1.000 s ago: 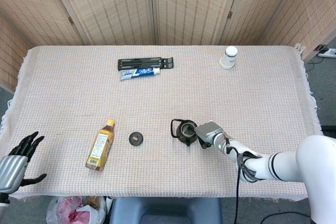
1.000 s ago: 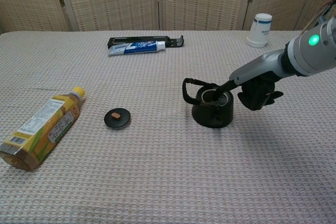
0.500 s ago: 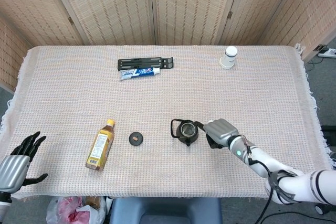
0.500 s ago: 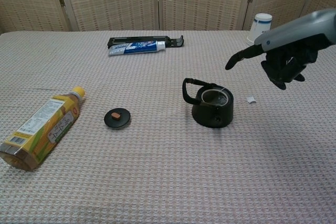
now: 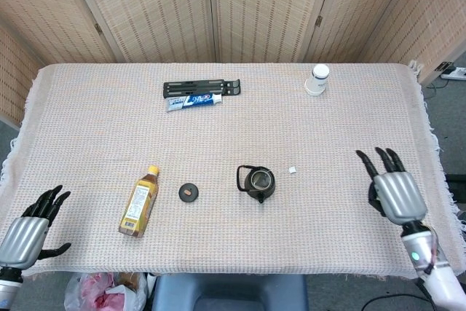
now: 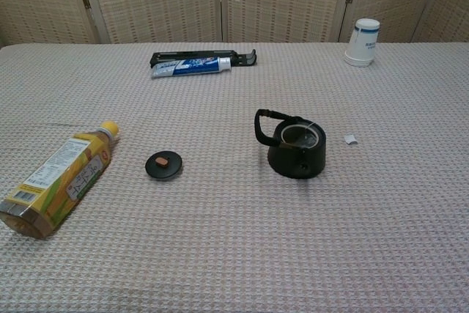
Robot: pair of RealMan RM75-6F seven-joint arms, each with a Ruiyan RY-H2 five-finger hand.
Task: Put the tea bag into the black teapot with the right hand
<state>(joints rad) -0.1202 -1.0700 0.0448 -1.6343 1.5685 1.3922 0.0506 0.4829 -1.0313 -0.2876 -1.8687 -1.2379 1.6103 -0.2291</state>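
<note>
The black teapot (image 5: 257, 183) (image 6: 296, 147) stands uncovered near the table's middle, handle to its left. A thin string runs over its rim to a small white tag (image 5: 292, 170) (image 6: 351, 138) lying on the cloth to its right; the bag itself is hidden inside. Its round black lid (image 5: 188, 191) (image 6: 163, 163) lies to the left. My right hand (image 5: 393, 189) is far to the right near the table's front edge, fingers spread and holding nothing. My left hand (image 5: 29, 229) hangs open at the front left corner. Neither hand shows in the chest view.
A yellow drink bottle (image 5: 139, 202) (image 6: 58, 177) lies on its side at the front left. A toothpaste tube (image 5: 193, 101) and a black stand (image 5: 202, 88) lie at the back. A white cup (image 5: 317, 79) (image 6: 362, 42) sits upside down at the back right.
My right hand has pulled away from the teapot to the right and up, out of the chest view. The tag now lies on the cloth.
</note>
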